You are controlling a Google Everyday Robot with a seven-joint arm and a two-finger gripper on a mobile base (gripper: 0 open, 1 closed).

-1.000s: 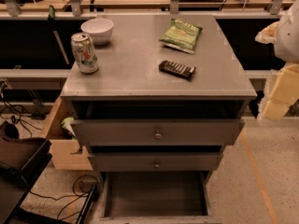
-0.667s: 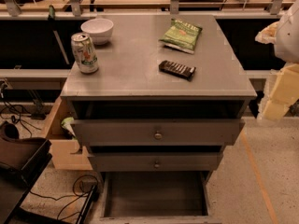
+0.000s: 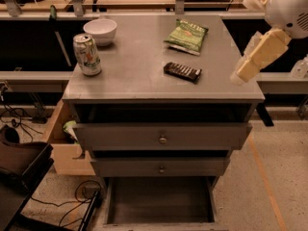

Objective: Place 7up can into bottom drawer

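The can (image 3: 87, 54) sits far left on the cabinet top (image 3: 144, 78), just by the bowl (image 3: 100, 31). The bottom drawer (image 3: 159, 201) is pulled out. The gripper (image 3: 249, 62) hangs off the right edge, and it is fully open.

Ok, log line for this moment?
can upright on cabinet top, left side, by bowl | bottom drawer open | gripper off cabinet top's right edge, away from can
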